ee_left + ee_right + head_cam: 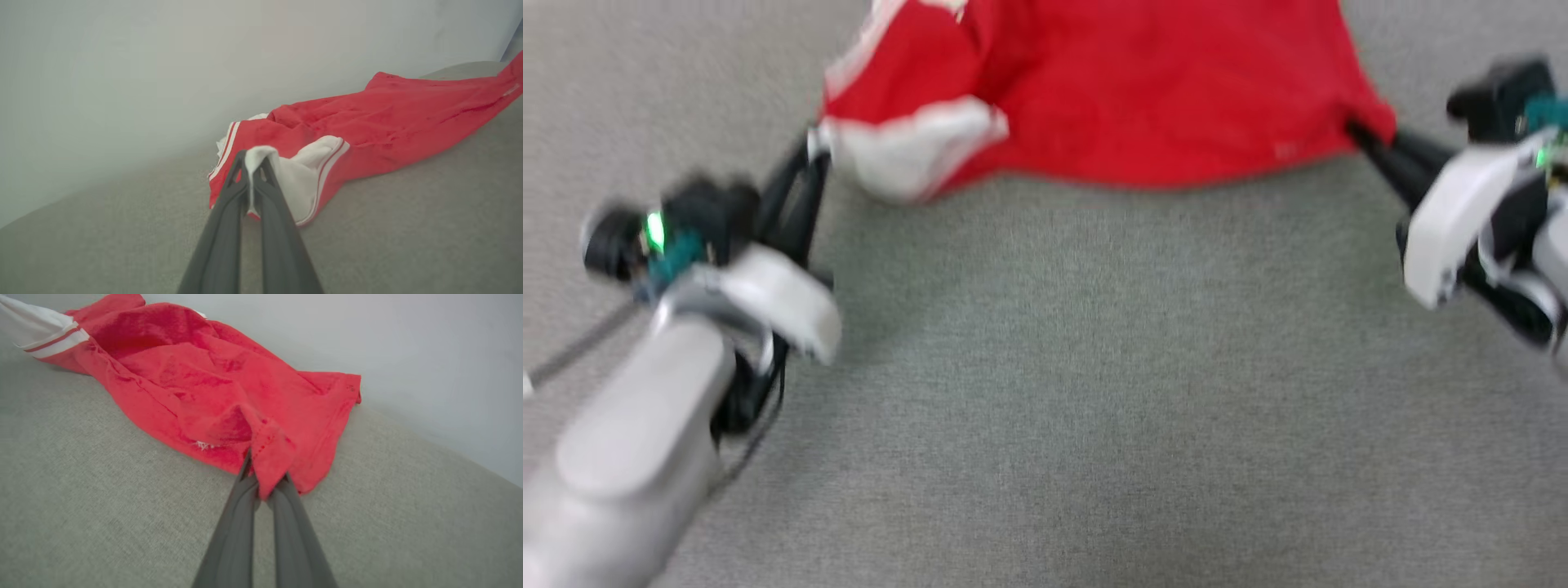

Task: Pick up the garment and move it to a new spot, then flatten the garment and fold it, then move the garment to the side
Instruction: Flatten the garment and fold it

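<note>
A grey woven bench [1094, 392] takes up most of the head view, and in the wrist views a plain pale wall [122, 81] rises behind it. The garment [1143, 90] lies at the far side of the bench, close to that wall. It is a red shirt, rumpled and ridged, stretched sideways between the two arms, with its near edge sagging in a shallow curve toward the robot. The print is not visible. The pale left forearm [629, 457] reaches up from the lower left, and the right arm's white housing [1462, 212] enters from the right edge. The left pincer [813, 155] meets the garment's left end, and the right pincer [1356, 131] meets its right end, so the cloth spans the space between them. The white sleeve [915, 151] bunches just beside the left pincer, whose dark fingers are pressed together on a fold of that white cloth. The right pincer is pinching a red hem corner [269, 453], which drapes over its tips. Red-and-white striped trim [322, 179] edges the sleeve
</note>
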Controlling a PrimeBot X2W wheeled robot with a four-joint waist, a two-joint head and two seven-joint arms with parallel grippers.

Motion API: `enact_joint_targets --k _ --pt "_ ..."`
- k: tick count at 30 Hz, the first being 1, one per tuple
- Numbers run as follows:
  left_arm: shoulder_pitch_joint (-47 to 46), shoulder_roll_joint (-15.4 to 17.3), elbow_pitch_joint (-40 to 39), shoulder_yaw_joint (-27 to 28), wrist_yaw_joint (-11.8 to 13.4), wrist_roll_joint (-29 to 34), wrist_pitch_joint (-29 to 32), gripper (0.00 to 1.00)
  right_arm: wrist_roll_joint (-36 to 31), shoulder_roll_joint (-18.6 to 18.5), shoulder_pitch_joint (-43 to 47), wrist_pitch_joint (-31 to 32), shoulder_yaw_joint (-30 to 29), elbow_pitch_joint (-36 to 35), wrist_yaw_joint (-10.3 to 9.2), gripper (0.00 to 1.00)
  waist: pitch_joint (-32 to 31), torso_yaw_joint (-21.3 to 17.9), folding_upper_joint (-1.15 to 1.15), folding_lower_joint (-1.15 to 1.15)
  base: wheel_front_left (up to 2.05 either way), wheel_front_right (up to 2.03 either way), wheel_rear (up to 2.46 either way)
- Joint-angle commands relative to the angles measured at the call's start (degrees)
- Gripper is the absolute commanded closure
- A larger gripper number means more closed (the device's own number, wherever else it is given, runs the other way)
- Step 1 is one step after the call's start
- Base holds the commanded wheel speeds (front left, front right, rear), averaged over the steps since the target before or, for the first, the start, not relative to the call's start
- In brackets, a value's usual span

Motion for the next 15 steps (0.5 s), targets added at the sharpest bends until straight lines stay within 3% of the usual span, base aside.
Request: enact_joint_targets --k 1,9,15 --pt "4.7 1.1 -1.6 -0.3 1.0 -0.6 -0.2 1.0 0.8 -1.2 3.1 -1.0 1.0 -1.3 -0.07 1.0 -4.7 0.2 0.0 0.01 0.0 0.0 0.0" --pt "25.4 6.3 -12.4 -1.3 7.3 -5.8 1.4 1.0 3.8 -7.6 16.6 -1.8 4.4 -8.7 -0.07 1.0 -11.0 -0.1 0.0 0.01 0.0 0.0 0.0" --pt "36.7 7.9 -17.2 -2.0 10.3 -10.0 1.8 1.0 5.6 -12.1 26.9 -2.8 3.2 -13.1 -0.07 1.0 -13.9 0.2 0.0 0.01 0.0 0.0 0.0"
